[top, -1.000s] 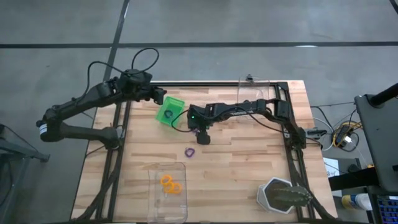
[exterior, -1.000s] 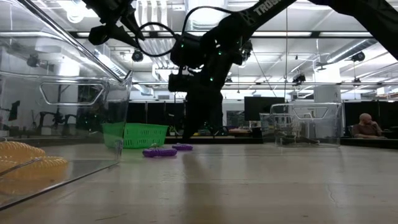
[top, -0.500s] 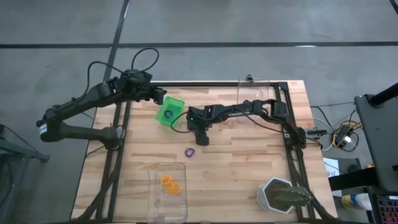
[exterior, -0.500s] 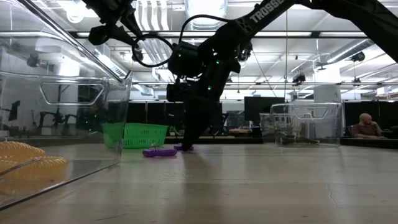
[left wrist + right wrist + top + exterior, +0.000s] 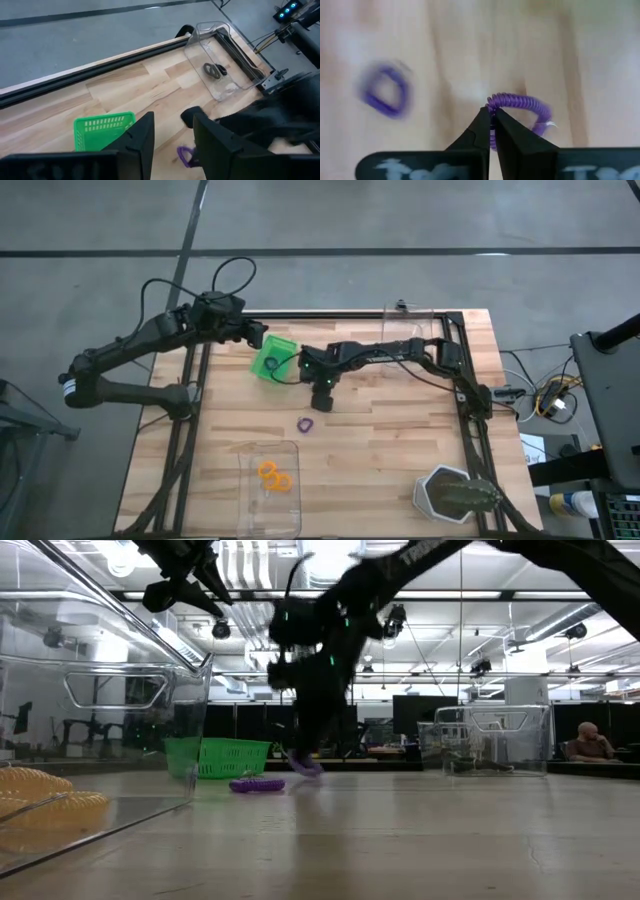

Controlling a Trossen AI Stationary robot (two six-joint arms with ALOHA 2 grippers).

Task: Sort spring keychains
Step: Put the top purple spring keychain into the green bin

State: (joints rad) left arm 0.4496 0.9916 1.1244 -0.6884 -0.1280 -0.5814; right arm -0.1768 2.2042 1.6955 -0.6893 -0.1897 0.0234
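Note:
My right gripper (image 5: 490, 111) is shut on a purple spring keychain (image 5: 520, 111) near the table's middle (image 5: 322, 402). A second purple keychain (image 5: 306, 424) lies flat on the wood a little nearer the front. Three orange keychains (image 5: 275, 477) lie in a clear tray (image 5: 270, 498) at the front. Two black keychains lie in the clear tray (image 5: 408, 328) at the back. My left gripper (image 5: 172, 137) hovers open above the green bin (image 5: 273, 358), which holds a dark ring (image 5: 270, 363). My right gripper pinches the purple keychain's coil (image 5: 493, 100) at one spot on the ring between its two fingertips. The fingers come from above, pointing down, across the coil. In the low view the ring (image 5: 305, 764) hangs tilted below the fingers, just above the table.
A whitish hexagonal pot with a cactus stands at the front right corner. Black frame rails (image 5: 470, 410) run along the table's sides. A person (image 5: 590, 743) sits far off in the room behind.
My right gripper has come down over the purple keychain, shut on it and risen a little. The ring, which lay flat on the table, now hangs tilted from the fingertips. The other purple keychain has stayed where it was.

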